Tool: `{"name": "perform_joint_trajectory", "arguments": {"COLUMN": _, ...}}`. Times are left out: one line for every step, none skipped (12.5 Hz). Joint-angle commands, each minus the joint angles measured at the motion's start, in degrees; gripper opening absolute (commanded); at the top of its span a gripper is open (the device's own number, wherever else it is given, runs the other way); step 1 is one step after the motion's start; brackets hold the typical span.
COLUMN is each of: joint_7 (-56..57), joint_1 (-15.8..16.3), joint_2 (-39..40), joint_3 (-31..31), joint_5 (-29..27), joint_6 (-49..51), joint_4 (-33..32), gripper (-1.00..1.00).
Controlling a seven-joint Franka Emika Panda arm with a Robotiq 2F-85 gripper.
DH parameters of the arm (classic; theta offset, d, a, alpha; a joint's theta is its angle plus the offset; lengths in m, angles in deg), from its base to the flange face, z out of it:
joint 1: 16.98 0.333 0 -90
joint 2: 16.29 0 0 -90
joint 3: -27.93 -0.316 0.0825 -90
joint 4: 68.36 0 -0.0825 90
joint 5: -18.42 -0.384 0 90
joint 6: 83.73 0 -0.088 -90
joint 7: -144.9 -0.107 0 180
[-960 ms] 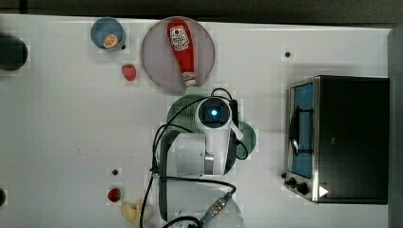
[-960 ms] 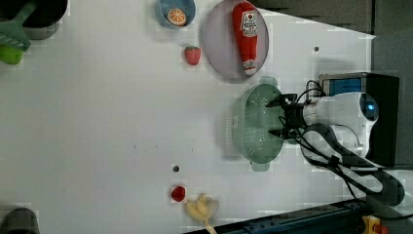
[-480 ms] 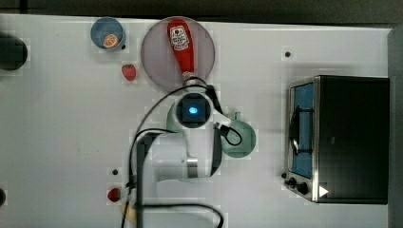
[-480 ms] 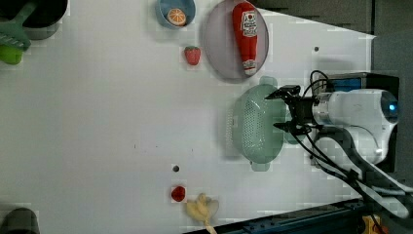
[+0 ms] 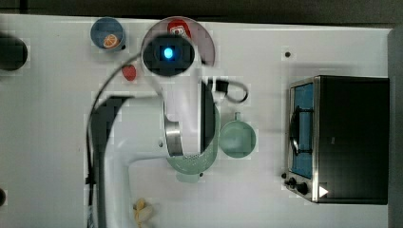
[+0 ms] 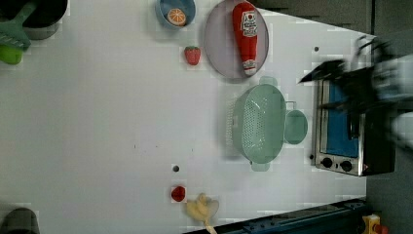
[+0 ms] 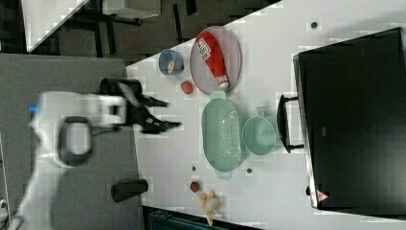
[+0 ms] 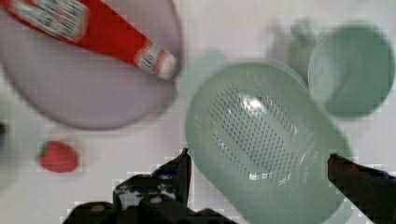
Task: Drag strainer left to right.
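The strainer [image 6: 258,122], a pale mint oval with many small holes, rests on the white table beside a green mug [image 6: 295,126]. In the top view my arm covers most of the strainer [image 5: 195,164]. My gripper [image 7: 172,115] hangs high above the table, open, with nothing between its fingers. In the left view the gripper [image 6: 316,91] is a dark blur over the toaster oven's side, apart from the strainer. The wrist view looks down on the strainer [image 8: 261,135] between the spread fingertips [image 8: 183,163], which do not touch it.
A toaster oven [image 5: 342,137] stands at the top view's right, just past the mug [image 5: 237,138]. A ketchup bottle [image 6: 248,36] lies on a grey plate [image 6: 221,58]. Nearby are a strawberry [image 6: 192,55], a blue bowl [image 6: 176,12] and small food pieces [image 6: 200,207].
My gripper has left the strainer's rim and risen well above the table, staying open. The strainer and mug have not moved.
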Motion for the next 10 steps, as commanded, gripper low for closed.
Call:
{"name": "perform_joint_trajectory", "arguments": {"joint_7": 18.52, "joint_1": -2.24, "joint_2": -2.82, "joint_3": 4.81, "joint_5": 1.06, "joint_6": 4.02, "joint_4": 9.85, "gripper": 1.00}}
{"name": "perform_joint_trajectory", "arguments": {"joint_7": 18.74, "joint_1": -2.23, "joint_2": -3.05, "joint_3": 5.21, "joint_5": 1.06, "joint_6": 6.61, "joint_4": 12.19, "gripper": 1.00}}
{"name": "perform_joint_trajectory", "arguments": {"joint_7": 18.64, "joint_1": -2.23, "joint_2": -3.39, "joint_3": 5.27, "joint_5": 0.98, "joint_6": 10.48, "joint_4": 14.15, "gripper": 1.00}}
{"name": "perform_joint_trajectory", "arguments": {"joint_7": 18.63, "joint_1": -2.18, "joint_2": -3.69, "joint_3": 5.25, "joint_5": 0.82, "joint_6": 13.90, "joint_4": 15.84, "gripper": 1.00}}
{"name": "perform_joint_trajectory", "arguments": {"joint_7": 18.59, "joint_1": -2.20, "joint_2": -3.90, "joint_3": 5.41, "joint_5": 0.82, "joint_6": 16.29, "joint_4": 17.08, "gripper": 1.00}}
{"name": "perform_joint_trajectory", "arguments": {"joint_7": 18.60, "joint_1": -2.22, "joint_2": -4.03, "joint_3": 5.55, "joint_5": 0.84, "joint_6": 18.31, "joint_4": 17.74, "gripper": 1.00}}
{"name": "perform_joint_trajectory", "arguments": {"joint_7": 18.61, "joint_1": -2.25, "joint_2": -4.10, "joint_3": 5.76, "joint_5": 0.87, "joint_6": 19.64, "joint_4": 17.79, "gripper": 1.00}}
{"name": "perform_joint_trajectory", "arguments": {"joint_7": 18.78, "joint_1": -2.21, "joint_2": -4.10, "joint_3": 5.70, "joint_5": 0.61, "joint_6": 19.85, "joint_4": 17.79, "gripper": 1.00}}
{"name": "perform_joint_trajectory", "arguments": {"joint_7": 18.78, "joint_1": -2.18, "joint_2": -4.09, "joint_3": 5.61, "joint_5": 0.61, "joint_6": 19.85, "joint_4": 17.75, "gripper": 1.00}}
{"name": "perform_joint_trajectory", "arguments": {"joint_7": 18.77, "joint_1": -2.19, "joint_2": -4.07, "joint_3": 5.62, "joint_5": 0.61, "joint_6": 19.81, "joint_4": 17.71, "gripper": 1.00}}
